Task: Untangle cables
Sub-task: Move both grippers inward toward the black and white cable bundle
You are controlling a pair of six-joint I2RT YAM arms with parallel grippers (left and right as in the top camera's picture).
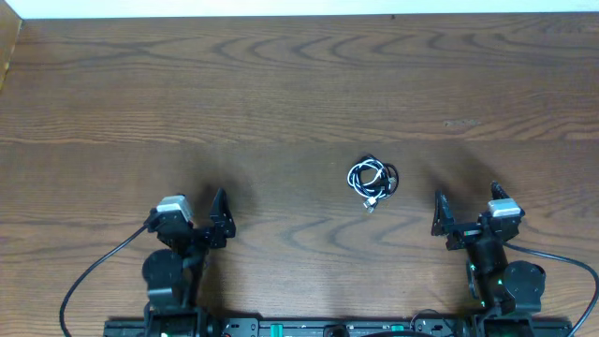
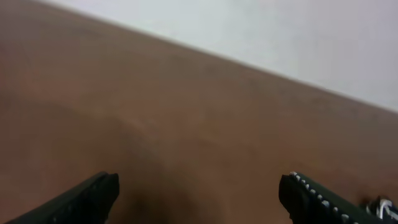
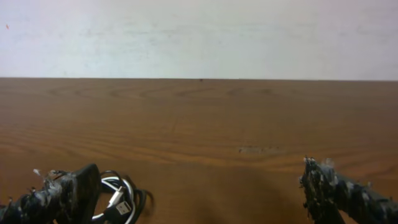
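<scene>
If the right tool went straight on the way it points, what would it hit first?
Probably nothing: ahead of the open right tool lies bare table to its far edge. The cables sit left of that line, low beside the tool; depth is unclear.

Wide-open left end effector (image 1: 223, 213) and wide-open right end effector (image 1: 437, 215), level with each other, well apart.

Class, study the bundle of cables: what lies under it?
The cables lie on the wooden table; only wood shows around and through the loops. The patch directly beneath the cords is covered, and which cord runs under the other is too small to tell.
</scene>
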